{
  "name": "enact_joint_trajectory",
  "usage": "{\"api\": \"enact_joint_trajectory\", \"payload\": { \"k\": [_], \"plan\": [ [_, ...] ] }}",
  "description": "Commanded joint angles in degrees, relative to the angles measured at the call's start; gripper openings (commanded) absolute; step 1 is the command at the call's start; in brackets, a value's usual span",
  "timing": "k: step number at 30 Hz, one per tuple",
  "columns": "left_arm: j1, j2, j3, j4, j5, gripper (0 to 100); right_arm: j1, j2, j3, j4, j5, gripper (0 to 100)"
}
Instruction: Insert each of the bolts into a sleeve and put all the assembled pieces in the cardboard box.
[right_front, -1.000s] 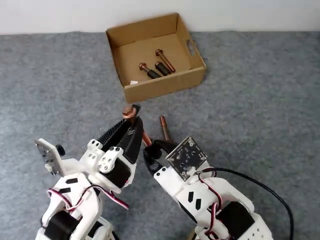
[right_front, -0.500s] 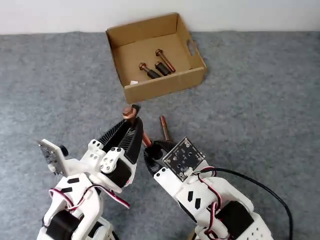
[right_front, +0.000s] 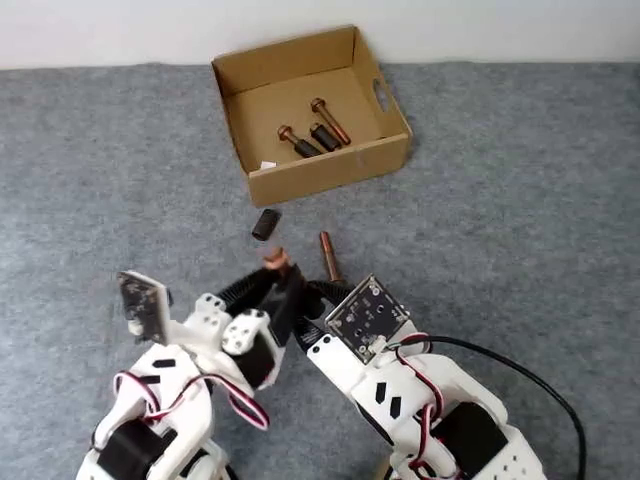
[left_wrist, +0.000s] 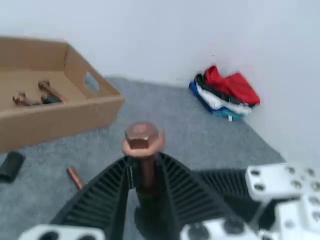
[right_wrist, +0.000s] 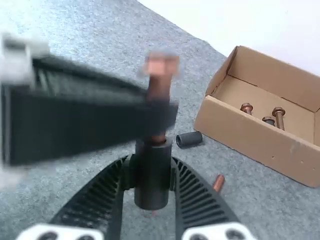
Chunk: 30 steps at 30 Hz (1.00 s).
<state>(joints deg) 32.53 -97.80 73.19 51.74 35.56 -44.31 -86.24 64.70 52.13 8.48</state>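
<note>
- Left gripper (left_wrist: 145, 165): on the robot's side of the cardboard box (right_front: 330, 170), well apart from its front wall. Jaws narrow, clamped on the shaft of a copper-coloured bolt (left_wrist: 142, 140). The bolt is about upright, hex head standing clear above the fingertips.
- Right gripper (right_wrist: 151, 167): just beside the left one, on the same side of the box. Jaws narrow, gripping a black sleeve (right_wrist: 151, 185) held upright between the ribbed pads.
- Bolt against sleeve: in the right wrist view the shaft comes down in line with the sleeve and reaches its upper mouth. How far in, cannot tell.
- Loose bolt (right_front: 328, 256): lying on the grey carpet (right_front: 520, 180) between the grippers and the box's front wall, nearer the grippers. Its shaft points roughly toward the box.
- Loose sleeve (right_front: 265, 224): black, on its side on the carpet. It lies nearer the box than the loose bolt, before the left end of the front wall and apart from it.
- Box: open-topped, set slightly askew on the carpet, with a hand-hole cut in its right side wall.
- Inside the box: three things side by side, a bolt in a dark sleeve, a separate dark sleeve and a bolt with its shaft bare. All lie flat on the box floor toward the front wall. Whether they touch, cannot tell.
- Beyond the box: a white wall (left_wrist: 150, 35). A pile of folded cloth (left_wrist: 225, 92), red, white and blue, sits on the carpet against the wall, well apart from the box.
</note>
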Motion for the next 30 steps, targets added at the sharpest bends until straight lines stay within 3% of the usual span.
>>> {"api": "enact_joint_trajectory", "payload": {
  "k": [1,5,10,12,19,30],
  "plan": [
    [4.0,0.4,-3.0,5.7,-4.3,0,-0.1,-0.5,-3.4,-1.6,0.5,0.8],
    [5.8,0.7,-3.2,7.2,-9.3,2,-0.1,-0.5,-3.4,-1.6,0.5,0.8],
    [5.6,0.9,-3.3,9.3,-9.5,22,-0.1,-0.5,-3.4,-1.6,0.5,0.8],
    [4.8,0.9,-3.4,10.9,-9.5,25,-0.1,-0.5,-3.4,-1.6,0.5,0.8],
    [-0.6,0.8,-3.6,11.0,-11.7,25,0.0,-0.3,-3.3,-1.5,0.5,0.8],
    [-0.9,0.9,-11.6,11.3,-11.6,25,0.0,0.0,-3.2,-1.3,0.5,0.8]
  ]
}}
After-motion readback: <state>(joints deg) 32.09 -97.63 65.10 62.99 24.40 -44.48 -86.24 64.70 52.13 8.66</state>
